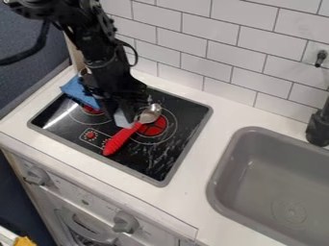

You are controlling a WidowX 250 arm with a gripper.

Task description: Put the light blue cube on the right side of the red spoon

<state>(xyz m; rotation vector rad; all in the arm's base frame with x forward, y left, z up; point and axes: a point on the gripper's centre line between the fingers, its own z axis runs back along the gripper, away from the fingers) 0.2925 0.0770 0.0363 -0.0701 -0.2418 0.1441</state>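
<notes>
Right at the lower end of the gripper [124, 114] is the light blue cube [122, 120]; whether it is gripped, I cannot tell. Just rightward lies the red spoon [120, 140], handle slanting down-left, so the cube should cross that long axis.

Blue cloth [77, 92] at one stovetop [145, 166] corner, grey sink [217, 180] at right, white wall tiles [208, 42] behind.

From above (fairly near), one view slants down across stovetop [145, 166] and sink [247, 153] toward the tiled wall [206, 43]
</notes>
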